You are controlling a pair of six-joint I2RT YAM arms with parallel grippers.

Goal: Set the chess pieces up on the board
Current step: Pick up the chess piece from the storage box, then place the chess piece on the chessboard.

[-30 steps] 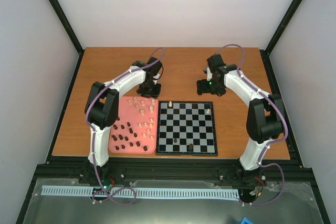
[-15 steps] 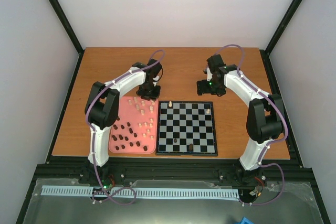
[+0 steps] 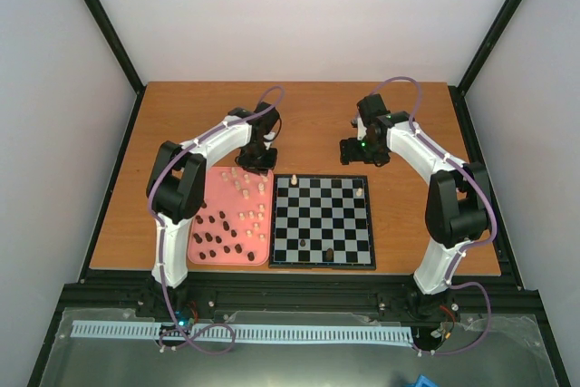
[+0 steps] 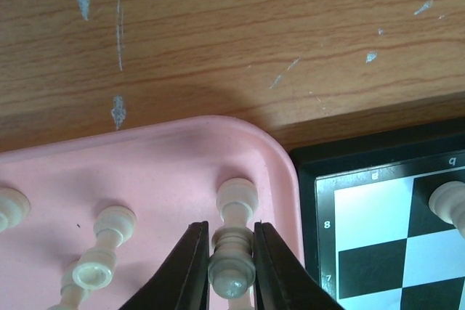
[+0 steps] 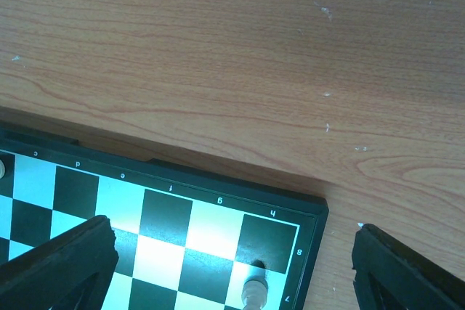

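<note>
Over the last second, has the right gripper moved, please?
No; the right gripper hangs at the same spot beyond the board's far right corner.

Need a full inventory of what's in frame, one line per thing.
table: 1, brown wood, under everything
tray: 1, pink, beside the board's left edge
board: 1, black and white checks, black border, mid-table
cream pieces: many, too small to count, tray's far half; 2 more on the board's far rows
dark pieces: many, brown, tray's near half; 2 more on the board's near rows
arms: 2, white with black joints, bases at the near edge
left gripper: 1, black, closed on a cream piece at the tray's far right corner
right gripper: 1, black, open, empty, by the board's far right corner
</note>
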